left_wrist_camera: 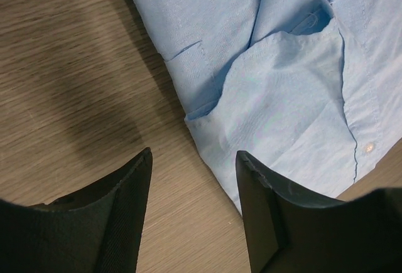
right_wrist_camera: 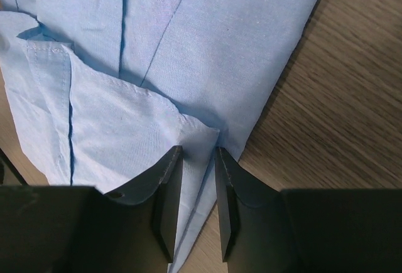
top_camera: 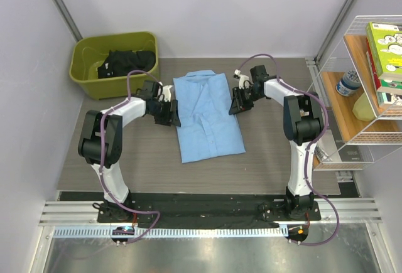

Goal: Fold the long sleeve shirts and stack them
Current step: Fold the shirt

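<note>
In the top external view the shirt [top_camera: 208, 117] is laid on the table [top_camera: 125, 160], long axis running away from the bases. The left gripper [top_camera: 169, 111] is held open and empty beside its left edge. The right gripper [top_camera: 239, 102] is narrowed astride the right edge, perhaps pinching cloth.

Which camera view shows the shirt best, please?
The top external view: it alone shows the whole shirt, folded, collar at the far end. The left wrist view shows only part of its front, with a button; the right wrist view shows only one edge with layered folds.
</note>
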